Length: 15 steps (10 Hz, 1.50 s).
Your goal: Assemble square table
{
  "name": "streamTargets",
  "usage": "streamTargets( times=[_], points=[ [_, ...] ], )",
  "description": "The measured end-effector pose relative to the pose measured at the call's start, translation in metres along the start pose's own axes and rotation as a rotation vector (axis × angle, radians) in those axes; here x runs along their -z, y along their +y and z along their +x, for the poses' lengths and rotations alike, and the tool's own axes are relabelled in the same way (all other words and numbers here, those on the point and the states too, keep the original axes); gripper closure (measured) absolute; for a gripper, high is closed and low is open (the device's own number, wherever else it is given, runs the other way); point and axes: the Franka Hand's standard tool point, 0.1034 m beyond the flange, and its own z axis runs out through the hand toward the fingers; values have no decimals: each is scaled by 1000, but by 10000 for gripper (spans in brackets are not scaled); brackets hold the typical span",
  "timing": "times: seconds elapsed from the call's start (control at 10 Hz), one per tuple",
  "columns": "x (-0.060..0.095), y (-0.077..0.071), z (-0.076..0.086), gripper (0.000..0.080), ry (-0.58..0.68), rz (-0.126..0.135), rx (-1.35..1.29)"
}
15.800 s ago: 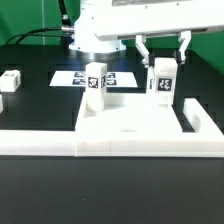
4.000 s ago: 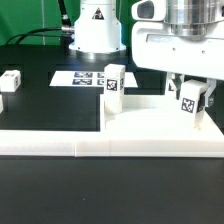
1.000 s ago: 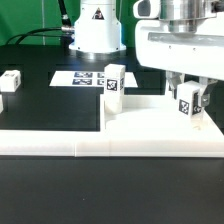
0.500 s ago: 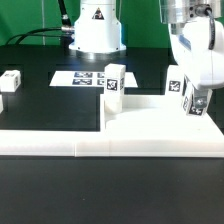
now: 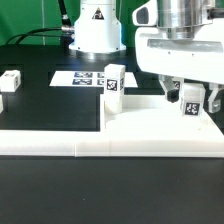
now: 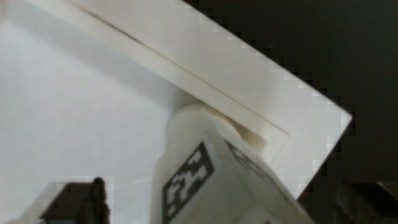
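The white square table slab (image 5: 150,122) lies flat at the exterior view's right. One tagged leg post (image 5: 113,85) stands upright at its far left corner. A second tagged leg post (image 5: 190,103) stands at its far right corner, between the fingers of my gripper (image 5: 190,97). In the wrist view this leg (image 6: 210,180) rises from the slab (image 6: 89,90). A dark finger (image 6: 75,202) stands apart from it with a visible gap, so the jaws look open around the leg. A third leg (image 5: 10,80) lies at the far left.
The long low white border rail (image 5: 50,143) runs along the front and meets the slab. The marker board (image 5: 80,77) lies flat behind, near the robot base (image 5: 95,35). The tabletop is black.
Half a second ago the hand was swung round and tilted over the right leg. Now it is back square above it, as it was one second ago. The leg stays at the corner.
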Motion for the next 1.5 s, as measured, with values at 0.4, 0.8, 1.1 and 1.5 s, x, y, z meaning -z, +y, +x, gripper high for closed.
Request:
streamTargets(
  times=[0.4, 0.8, 1.1, 1.5],
  points=[
    [0, 1, 2, 151, 2, -2, 252],
    [6, 0, 4, 151, 11, -57, 770],
    [6, 0, 4, 426, 11, -57, 733],
    [6, -1, 2, 511, 26, -59, 310]
  ],
)
